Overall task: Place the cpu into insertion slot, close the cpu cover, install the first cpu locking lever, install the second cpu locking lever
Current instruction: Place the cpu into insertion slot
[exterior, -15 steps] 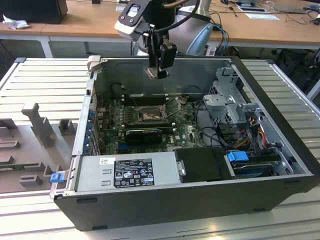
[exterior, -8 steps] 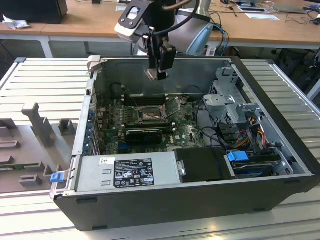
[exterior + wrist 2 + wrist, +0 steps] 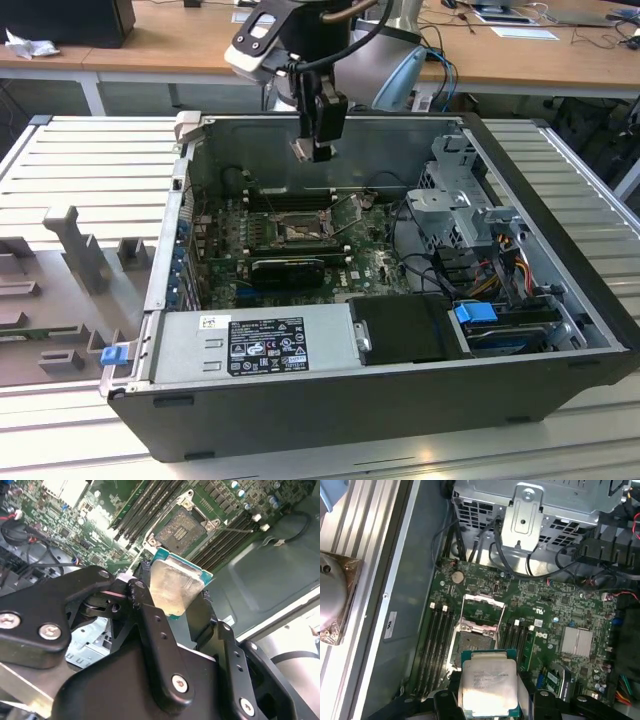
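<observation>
Above the computer case (image 3: 400,405), near its back wall, the exterior view shows me the gripper (image 3: 318,150) holding the cpu (image 3: 303,148), high over the insertion slot (image 3: 298,232). From the second wrist view, both fingers (image 3: 145,587) pinch the chip's edges, with the socket bare beyond. From the first wrist view, the cpu cover (image 3: 480,611) stands flipped open at the socket's far edge.

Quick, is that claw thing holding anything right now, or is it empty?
The gripper is holding the cpu by its edges above the insertion slot.
</observation>
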Controlling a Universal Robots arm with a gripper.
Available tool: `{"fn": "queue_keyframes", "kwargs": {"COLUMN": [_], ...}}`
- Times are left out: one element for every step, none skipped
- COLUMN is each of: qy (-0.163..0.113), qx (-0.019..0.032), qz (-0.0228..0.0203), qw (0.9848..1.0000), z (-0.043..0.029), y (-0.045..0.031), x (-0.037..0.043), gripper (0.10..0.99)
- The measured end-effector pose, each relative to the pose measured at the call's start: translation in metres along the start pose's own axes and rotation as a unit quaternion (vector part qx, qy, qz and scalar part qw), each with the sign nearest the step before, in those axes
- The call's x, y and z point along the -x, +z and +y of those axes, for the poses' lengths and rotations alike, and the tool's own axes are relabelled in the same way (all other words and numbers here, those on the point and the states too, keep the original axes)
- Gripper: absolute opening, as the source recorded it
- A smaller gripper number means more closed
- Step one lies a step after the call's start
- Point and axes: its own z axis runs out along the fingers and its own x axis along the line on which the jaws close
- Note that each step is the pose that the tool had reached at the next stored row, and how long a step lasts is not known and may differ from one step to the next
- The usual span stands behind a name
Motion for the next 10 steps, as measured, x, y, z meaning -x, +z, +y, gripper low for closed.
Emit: {"fn": "queue_keyframes", "kwargs": {"qy": [0.01,0.024,0.03,0.035,0.043,0.048,0.055,0.061,0.066,0.072], "qx": [0.0002,0.0005,0.0006,0.0007,0.0008,0.0009,0.0011,0.0012,0.0013,0.0015], "qz": [-0.0009,-0.0022,-0.0027,-0.0032,-0.0039,-0.0043,-0.0049,-0.0054,-0.0059,-0.0065], "qw": [0.9999,0.9997,0.9995,0.9994,0.9991,0.9988,0.9985,0.9981,0.9978,0.9974], "z": [0.0,0.0,-0.0001,-0.0001,-0.0001,-0.0001,-0.0001,-0.0001,-0.0001,-0.0001], "y": [0.0001,0.0004,0.0006,0.0007,0.0008,0.0009,0.001,0.0011,0.0012,0.0013], "x": [0.0,0.0,0.0,0.0,0.0,0.0,0.0,0.0,0.0,0.0], "gripper": [0.525,0.525,0.525,0.525,0.525,0.525,0.525,0.525,0.525,0.525]}}
